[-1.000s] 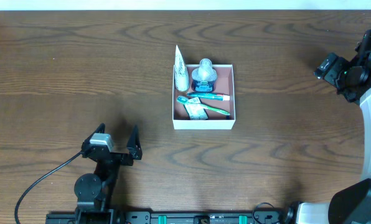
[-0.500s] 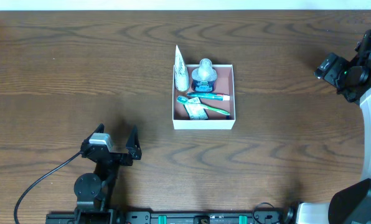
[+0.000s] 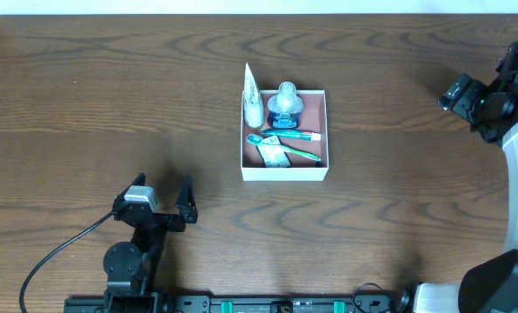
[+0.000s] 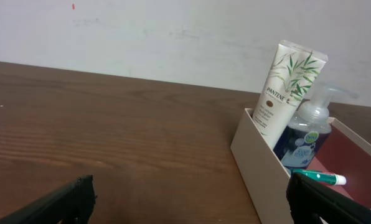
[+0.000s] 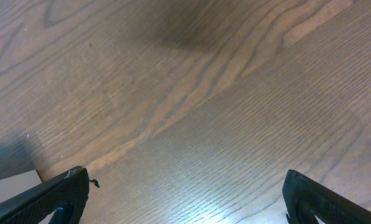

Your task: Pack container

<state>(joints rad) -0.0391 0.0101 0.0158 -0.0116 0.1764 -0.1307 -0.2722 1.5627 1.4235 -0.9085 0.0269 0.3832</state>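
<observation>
Looks basically done: the container [image 3: 284,175] sits mid-surface with a tube [image 3: 252,100], pump bottle [image 3: 286,98] and toothbrushes [image 3: 292,135] inside. Left pincer [image 3: 162,184] and right pincer [image 5: 185,202] are both spread wide, holding nothing, well apart from it. No loose items that I can see.

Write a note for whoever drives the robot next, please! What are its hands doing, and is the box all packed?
Left gripper: open, empty, at the front left, away from the box.
Right gripper: open, empty, far right.
Container: centre of the overhead view. It holds a white tube leaning in its far left corner, a pump bottle beside it, and a green toothbrush among smaller flat items.
Done: packing looks complete.
Left: probably nothing, as no toiletry shows outside the container.
</observation>
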